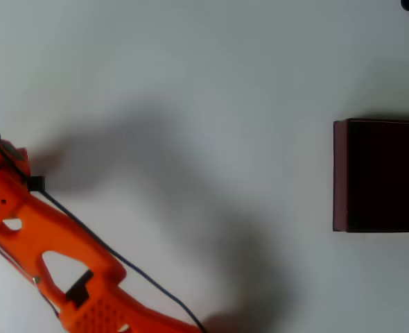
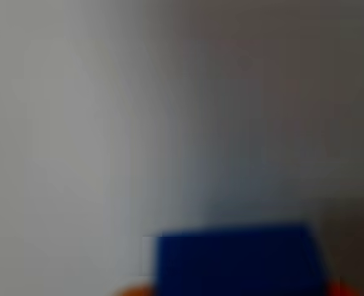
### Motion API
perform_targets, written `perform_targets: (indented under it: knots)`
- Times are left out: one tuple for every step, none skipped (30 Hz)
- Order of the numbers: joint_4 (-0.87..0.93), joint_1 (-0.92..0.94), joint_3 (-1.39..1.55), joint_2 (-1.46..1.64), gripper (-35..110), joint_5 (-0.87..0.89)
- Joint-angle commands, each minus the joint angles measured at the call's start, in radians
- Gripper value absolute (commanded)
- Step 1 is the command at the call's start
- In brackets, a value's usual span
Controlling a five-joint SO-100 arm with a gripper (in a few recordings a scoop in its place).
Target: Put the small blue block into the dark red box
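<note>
blurred rectangular small blue block (image 2: 239, 260) | thin-walled square dark red box (image 1: 379, 175)

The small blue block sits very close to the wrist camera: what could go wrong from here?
The small blue block is blurred, so the grip cannot be judged; it may slip out. The dark red box lies far right in the overhead view, away from the orange arm, so a long carry is likely needed, and the block could strike the box wall.

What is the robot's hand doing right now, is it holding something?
Gripper: looks shut on the small blue block, which sits blurry between orange bits at the wrist view's bottom edge.
</note>
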Motion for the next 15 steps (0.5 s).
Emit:
perform_targets:
  knots:
    - [0.015,0.041,0.179,0.307,0,-0.041]
    - [0.015,0.063,0.249,0.385,0,-0.060]
    - [0.015,0.089,0.325,0.469,0,-0.078]
    - [0.015,0.120,0.403,0.557,0,-0.101]
    - [0.014,0.160,0.489,0.650,0,-0.126]
    - [0.012,0.204,0.581,0.750,0,-0.150]
    - [0.009,0.256,0.675,0.854,0,-0.181]
    - [0.002,0.318,0.775,0.965,0,-0.212]
    - [-0.015,0.387,0.879,1.083,0,-0.245]
    - [-0.037,0.465,0.983,1.207,0,-0.278]
    - [-0.055,0.546,1.077,1.330,0,-0.311]
    - [-0.061,0.615,1.154,1.450,0,-0.345]
    - [-0.061,0.712,1.212,1.545,0,-0.377]
    - [-0.063,0.819,1.267,1.637,0,-0.405]
    - [-0.078,0.922,1.325,1.723,0,-0.437]
